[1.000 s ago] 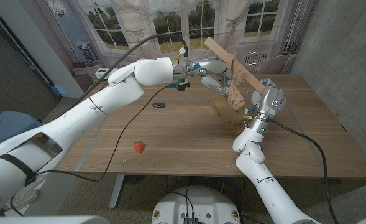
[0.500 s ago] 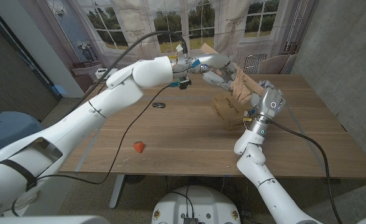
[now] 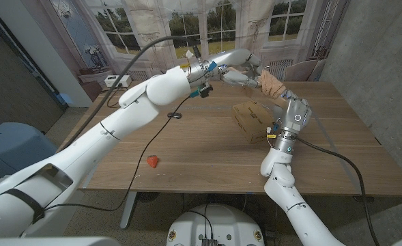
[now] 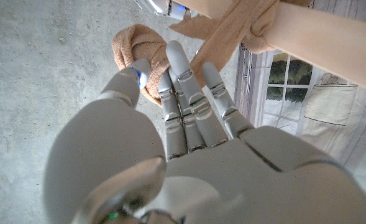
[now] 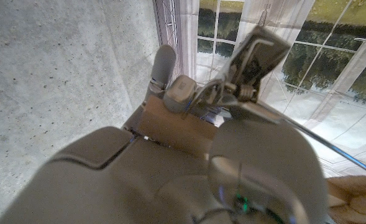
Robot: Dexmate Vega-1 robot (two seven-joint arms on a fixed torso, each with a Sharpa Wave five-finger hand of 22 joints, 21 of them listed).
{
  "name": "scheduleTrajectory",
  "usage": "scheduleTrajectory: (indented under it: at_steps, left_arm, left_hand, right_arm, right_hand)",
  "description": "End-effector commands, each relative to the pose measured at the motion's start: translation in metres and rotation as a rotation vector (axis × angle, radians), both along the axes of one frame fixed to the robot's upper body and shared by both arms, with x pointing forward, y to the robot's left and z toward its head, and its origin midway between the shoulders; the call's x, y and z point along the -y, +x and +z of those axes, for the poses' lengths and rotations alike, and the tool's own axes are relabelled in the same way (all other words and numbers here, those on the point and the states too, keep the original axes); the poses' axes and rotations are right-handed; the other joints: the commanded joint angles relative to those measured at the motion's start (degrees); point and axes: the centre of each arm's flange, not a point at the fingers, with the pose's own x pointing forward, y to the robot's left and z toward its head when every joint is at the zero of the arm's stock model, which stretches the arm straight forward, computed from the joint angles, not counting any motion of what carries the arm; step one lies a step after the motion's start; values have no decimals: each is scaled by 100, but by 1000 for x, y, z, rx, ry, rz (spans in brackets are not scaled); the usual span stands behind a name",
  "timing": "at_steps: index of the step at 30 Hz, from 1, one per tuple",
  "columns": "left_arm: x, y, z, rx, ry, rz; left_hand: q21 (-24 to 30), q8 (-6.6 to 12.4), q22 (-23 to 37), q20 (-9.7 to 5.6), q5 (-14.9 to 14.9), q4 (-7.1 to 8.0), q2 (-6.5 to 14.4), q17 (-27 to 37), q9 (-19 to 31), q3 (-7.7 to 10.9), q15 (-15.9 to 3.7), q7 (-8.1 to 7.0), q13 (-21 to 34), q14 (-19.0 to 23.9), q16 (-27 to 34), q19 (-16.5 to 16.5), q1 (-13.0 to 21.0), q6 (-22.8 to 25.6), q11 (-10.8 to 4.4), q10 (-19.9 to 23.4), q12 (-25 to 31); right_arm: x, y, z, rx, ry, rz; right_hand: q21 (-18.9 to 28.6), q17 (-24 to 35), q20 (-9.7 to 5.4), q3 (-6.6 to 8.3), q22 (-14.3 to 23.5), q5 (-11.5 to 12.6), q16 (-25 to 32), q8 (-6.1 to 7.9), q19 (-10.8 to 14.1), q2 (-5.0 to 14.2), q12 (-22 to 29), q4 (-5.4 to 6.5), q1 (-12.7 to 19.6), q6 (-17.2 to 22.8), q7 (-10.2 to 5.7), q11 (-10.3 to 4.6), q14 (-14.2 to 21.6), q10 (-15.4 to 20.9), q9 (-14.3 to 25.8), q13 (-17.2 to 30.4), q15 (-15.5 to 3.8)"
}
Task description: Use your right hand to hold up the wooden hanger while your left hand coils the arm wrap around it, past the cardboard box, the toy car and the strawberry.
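My right hand [image 3: 295,113] stands above the table's right half and grips the wooden hanger [image 5: 170,129], whose metal hook [image 5: 257,55] shows past my fingers. The hanger's pale bar [image 4: 332,38] has a band of the tan arm wrap [image 4: 232,28] tied around it. My left hand [image 3: 236,72] is raised beyond the cardboard box [image 3: 254,119] and pinches the rolled end of the wrap [image 4: 135,45] between thumb and fingers. In the head view the wrap [image 3: 272,85] bunches just above my right hand and hides most of the hanger.
The small dark toy car [image 3: 175,115] sits mid-table under my left forearm. The strawberry [image 3: 152,161] lies near the front left edge. A black cable [image 3: 136,154] trails across the wooden table [image 3: 337,157]. Windows and a concrete wall stand behind.
My left hand has risen and moved toward my right hand with the wrap roll. The hanger's long bar, plain a second ago, is now mostly covered by the wrap and hand.
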Motion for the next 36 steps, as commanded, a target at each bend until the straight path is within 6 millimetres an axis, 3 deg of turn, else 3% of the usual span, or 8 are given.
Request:
scheduleTrajectory:
  at_steps: [1,7,12,25,36]
  left_arm:
    - [-7,-8,-3,36,-211,-32]
    - [-9,-13,-3,59,-277,22]
    - [-10,-14,-7,90,-335,98]
    - [-12,-19,-8,172,-445,309]
    - [-16,-20,-1,102,-387,490]
  left_hand:
    - [18,-46,13,25,-103,489,144,-28,3,404,-176,-494,-103,-151,-57,-49,74,484,-1047,1120,-87]
    - [-21,-202,15,128,-381,505,224,-146,-94,310,-186,-507,-340,-350,-200,-237,72,308,-1052,949,-318]
    - [-9,-277,16,167,-654,435,239,-240,-176,271,-108,-428,-509,-383,-255,-234,161,313,-1014,936,-448]
    - [37,-425,12,105,-1228,414,228,-485,-374,207,-231,-470,-830,-197,-297,-128,245,431,-1037,1072,-656]
    - [44,-530,6,85,-1566,406,245,-619,-497,169,-235,-464,-977,-156,-332,-100,301,481,-1042,1142,-767]
  right_arm:
    - [-1,-7,-10,-8,-114,7]
    - [0,-11,-14,-7,-144,25]
    - [0,-16,-17,8,-172,42]
    - [-5,-30,-16,58,-216,80]
    - [-7,-29,-11,72,-218,92]
  right_hand:
    - [28,181,-758,43,28,31,26,66,-27,57,20,7,40,60,9,-62,40,115,4,19,-100]
    - [24,182,-764,42,27,30,26,76,-30,54,19,10,35,62,3,-61,34,111,0,19,-100]
    - [36,182,-756,39,63,29,25,82,-69,49,16,13,28,60,-2,-59,22,98,-13,18,-100]
    - [14,182,-751,40,31,31,24,102,-68,46,11,14,22,54,-2,-58,-4,76,-24,17,-99]
    - [29,182,-751,38,58,33,25,122,-83,46,-12,19,11,43,-5,-69,-24,44,-36,-1,-100]
